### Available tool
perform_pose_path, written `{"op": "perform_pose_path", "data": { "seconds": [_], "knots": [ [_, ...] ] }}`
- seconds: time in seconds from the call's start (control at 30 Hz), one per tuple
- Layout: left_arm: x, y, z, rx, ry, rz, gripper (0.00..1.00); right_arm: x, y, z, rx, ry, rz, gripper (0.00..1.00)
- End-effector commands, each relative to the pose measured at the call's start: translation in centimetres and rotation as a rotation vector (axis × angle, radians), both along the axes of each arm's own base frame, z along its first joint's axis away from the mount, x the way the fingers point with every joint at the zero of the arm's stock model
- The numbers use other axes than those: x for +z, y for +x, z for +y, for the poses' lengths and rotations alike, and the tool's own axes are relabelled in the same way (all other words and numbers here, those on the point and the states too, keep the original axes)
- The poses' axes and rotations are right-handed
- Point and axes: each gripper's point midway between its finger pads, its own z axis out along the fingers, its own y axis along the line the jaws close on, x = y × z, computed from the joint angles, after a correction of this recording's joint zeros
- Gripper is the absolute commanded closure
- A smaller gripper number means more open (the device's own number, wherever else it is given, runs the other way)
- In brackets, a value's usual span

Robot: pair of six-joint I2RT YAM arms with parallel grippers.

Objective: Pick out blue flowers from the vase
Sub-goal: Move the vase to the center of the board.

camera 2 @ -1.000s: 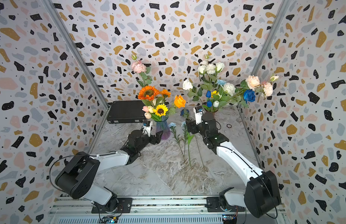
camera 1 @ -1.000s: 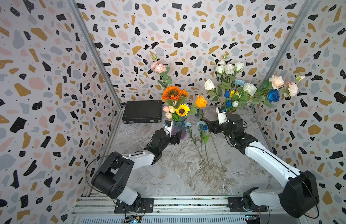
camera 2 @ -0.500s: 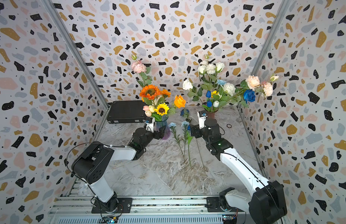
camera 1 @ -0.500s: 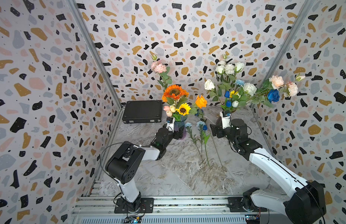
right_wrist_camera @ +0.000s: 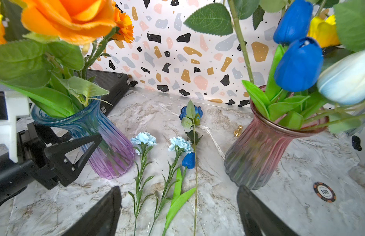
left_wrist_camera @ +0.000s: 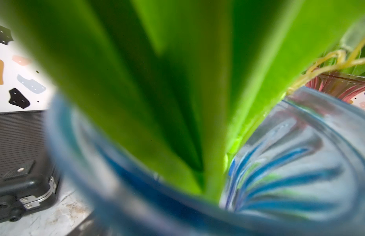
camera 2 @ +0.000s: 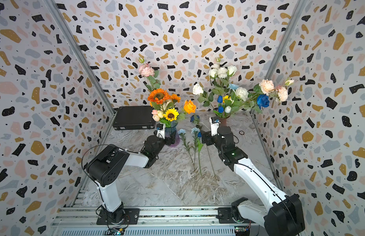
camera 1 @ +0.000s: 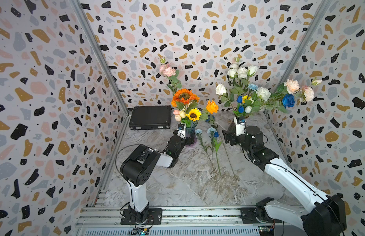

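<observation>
Left fingers (right_wrist_camera: 75, 155): spread wide, straddling the blue-to-purple ribbed glass vase (right_wrist_camera: 112, 155); contact unclear.
Right fingers (right_wrist_camera: 108, 212): wide apart, empty.
Marble table (right_wrist_camera: 300, 163): 2 pale blue carnations (right_wrist_camera: 143, 139), 1 dark blue tulip (right_wrist_camera: 189, 160) and 1 deep blue rose (right_wrist_camera: 183, 113) lie between the vases.
Pink ribbed glass vase (right_wrist_camera: 259, 151): at 2 o'clock from them, holding 2 blue tulip buds (right_wrist_camera: 299, 65) and a large blue rose (camera 1: 288, 100).

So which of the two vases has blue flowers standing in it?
The pinkish-red vase: blue tulip buds and a blue rose stand in it. The blue-purple vase shows only orange, yellow and pink blooms.
</observation>
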Motion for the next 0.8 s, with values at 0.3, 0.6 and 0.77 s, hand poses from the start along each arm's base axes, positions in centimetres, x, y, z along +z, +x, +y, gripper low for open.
{"op": "perform_pose_path", "data": {
  "seconds": [0.3, 0.6, 0.77],
  "knots": [
    [1.8, 1.4, 1.8, 0.121, 0.086, -0.101, 0.09, -0.1, -0.2, -3.8, -0.133, 0.034, -0.005, 0.11],
    [1.7, 2.4, 4.7, 0.218, 0.124, -0.107, 0.08, 0.7, -0.4, -6.7, -0.204, 0.051, -0.010, 0.11],
    [1.4, 3.1, 5.6, 0.240, 0.140, -0.107, 0.08, 1.2, -0.5, -7.6, -0.227, 0.040, -0.011, 0.11]
  ]
}}
